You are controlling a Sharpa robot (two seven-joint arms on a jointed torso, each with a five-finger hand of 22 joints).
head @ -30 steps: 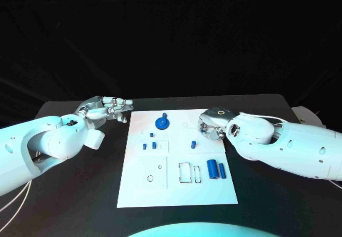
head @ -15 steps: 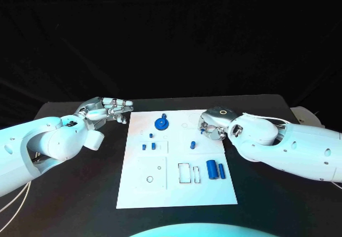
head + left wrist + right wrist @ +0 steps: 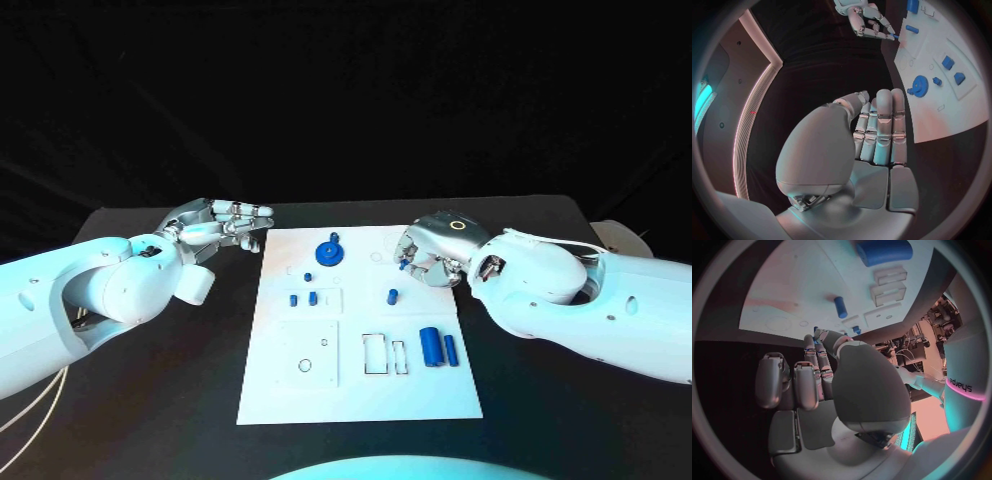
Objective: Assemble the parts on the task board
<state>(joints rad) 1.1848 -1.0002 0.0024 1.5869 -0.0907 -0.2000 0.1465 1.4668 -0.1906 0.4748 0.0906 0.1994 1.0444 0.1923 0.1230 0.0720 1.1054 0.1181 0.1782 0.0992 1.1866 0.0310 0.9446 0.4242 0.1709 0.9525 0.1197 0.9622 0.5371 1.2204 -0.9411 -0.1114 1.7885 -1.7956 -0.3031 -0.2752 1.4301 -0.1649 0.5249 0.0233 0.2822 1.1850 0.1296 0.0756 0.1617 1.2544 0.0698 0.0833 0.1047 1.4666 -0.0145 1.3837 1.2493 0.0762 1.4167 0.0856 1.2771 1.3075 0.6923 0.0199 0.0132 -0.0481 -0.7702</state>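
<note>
White task board (image 3: 289,380) mid-table, small blue parts (image 3: 437,344) scattered toward 12 and 3 o'clock; likely light, rigid, slippery, best pinched across sides. Left hand (image 3: 219,223) at 10 o'clock, fingers together, empty. Right hand (image 3: 428,254) curled; holding a small blue piece

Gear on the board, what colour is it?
Blue gear on the white board; head view shows it best.

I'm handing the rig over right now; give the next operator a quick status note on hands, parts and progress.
Left hand: holds nothing, fingers straight, beside the task board's far left corner.
Right hand: over the board's far right edge; it pinches a small blue piece.
Parts: blue gear at the far end, small blue pieces mid-left, blue peg by the right hand, two blue cylinders lying right.
Left: cylinders still loose, rectangular slots open.
</note>
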